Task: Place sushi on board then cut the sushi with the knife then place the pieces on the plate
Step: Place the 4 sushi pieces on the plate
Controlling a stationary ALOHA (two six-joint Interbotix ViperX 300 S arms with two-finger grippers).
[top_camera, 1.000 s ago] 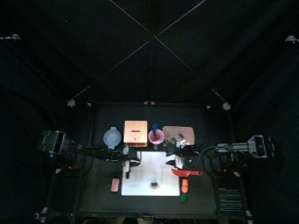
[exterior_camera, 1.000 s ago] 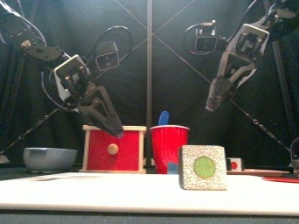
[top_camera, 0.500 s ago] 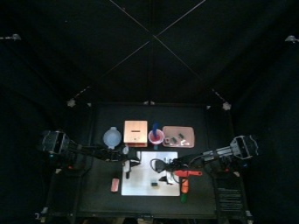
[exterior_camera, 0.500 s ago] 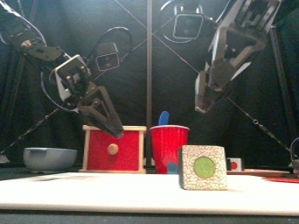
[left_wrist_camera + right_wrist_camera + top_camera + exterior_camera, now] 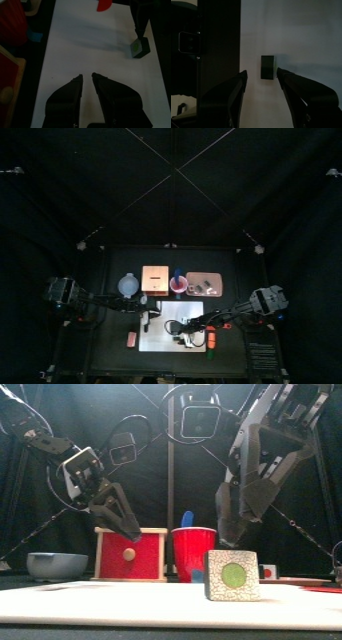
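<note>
Right gripper (image 5: 262, 73): moved left and lower since earlier, jaws wide apart above sushi piece (image 5: 234, 575), which stands on white cutting board (image 5: 120, 609), lower centre-right. Left gripper (image 5: 86, 76): unmoved, jaws narrowly apart, empty.

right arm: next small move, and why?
Probably lower the right gripper straight down over the sushi. Its jaws are open and hang just above the piece, which stands upright on the white board, untouched and roughly lined up with the gap in the wrist view.
</note>
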